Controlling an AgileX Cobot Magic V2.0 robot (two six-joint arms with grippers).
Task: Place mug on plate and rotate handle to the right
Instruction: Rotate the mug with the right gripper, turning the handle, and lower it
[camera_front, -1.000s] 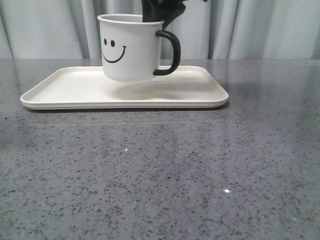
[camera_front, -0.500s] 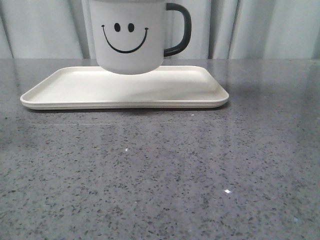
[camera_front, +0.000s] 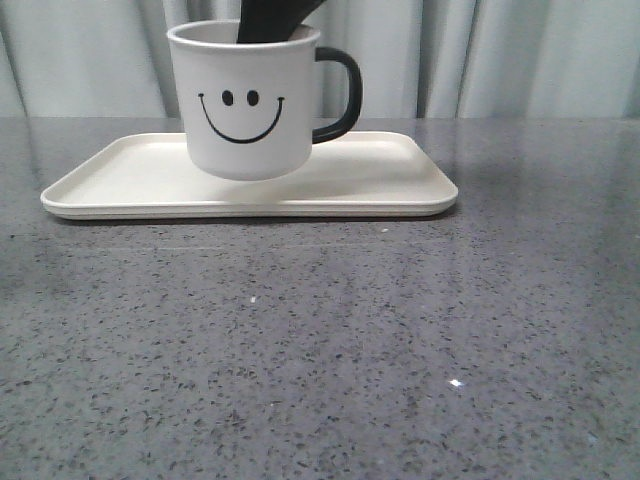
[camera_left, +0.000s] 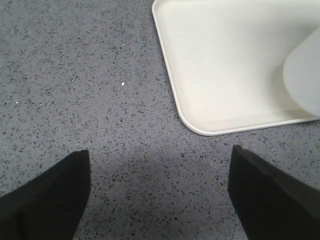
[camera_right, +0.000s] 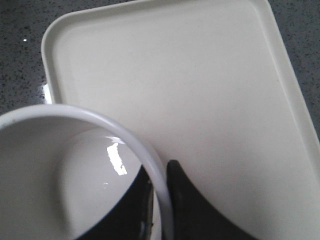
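Note:
The white mug (camera_front: 245, 100) with the black smiley face is upright over the left middle of the cream plate (camera_front: 400, 185). I cannot tell if its base touches the plate. Its black handle (camera_front: 342, 95) points right. My right gripper (camera_front: 275, 18) comes down from above and is shut on the mug's rim. In the right wrist view one finger is inside the mug (camera_right: 60, 165) and one outside, with the gripper (camera_right: 160, 200) over the plate (camera_right: 200, 75). My left gripper (camera_left: 160, 195) is open and empty over the bare table near the plate's corner (camera_left: 225, 75). The mug's side (camera_left: 305, 75) shows there as a blur.
The grey speckled table (camera_front: 320, 340) stretches wide in front of the plate. Grey curtains (camera_front: 500, 60) hang behind the table's far edge. My left gripper does not show in the front view.
The mug rose and turned so the smiley faces forward, then came down lower over the plate. The handle stayed on the right.

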